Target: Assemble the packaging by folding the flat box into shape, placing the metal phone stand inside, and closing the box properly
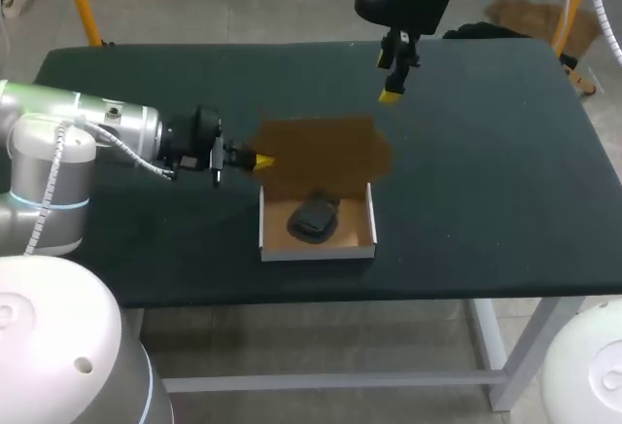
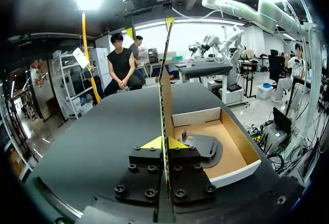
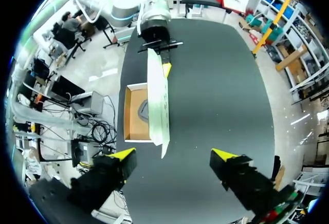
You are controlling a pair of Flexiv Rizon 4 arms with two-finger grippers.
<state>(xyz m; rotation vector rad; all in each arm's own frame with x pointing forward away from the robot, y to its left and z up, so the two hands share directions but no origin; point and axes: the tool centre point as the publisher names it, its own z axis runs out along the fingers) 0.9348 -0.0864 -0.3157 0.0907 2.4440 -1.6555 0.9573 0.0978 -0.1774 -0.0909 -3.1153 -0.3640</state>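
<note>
A white box (image 1: pixel 318 251) with a brown inside lies near the table's front, and a dark metal phone stand (image 1: pixel 314 220) rests in it. Its brown lid (image 1: pixel 326 155) stands raised along the far side. My left gripper (image 1: pixel 262 161) is shut on the lid's left edge. In the left wrist view the lid (image 2: pixel 165 80) runs edge-on up from between the yellow tips of the left gripper (image 2: pixel 164 143), with the stand (image 2: pixel 205 147) beside it in the box. My right gripper (image 1: pixel 391 93) hangs open above the far table, beyond the lid. The right wrist view looks down past the right gripper (image 3: pixel 174 157) on the lid (image 3: pixel 156 100).
The box sits on a dark table (image 1: pixel 486 181); bare surface lies to its right and beyond it. The front edge is close below the box.
</note>
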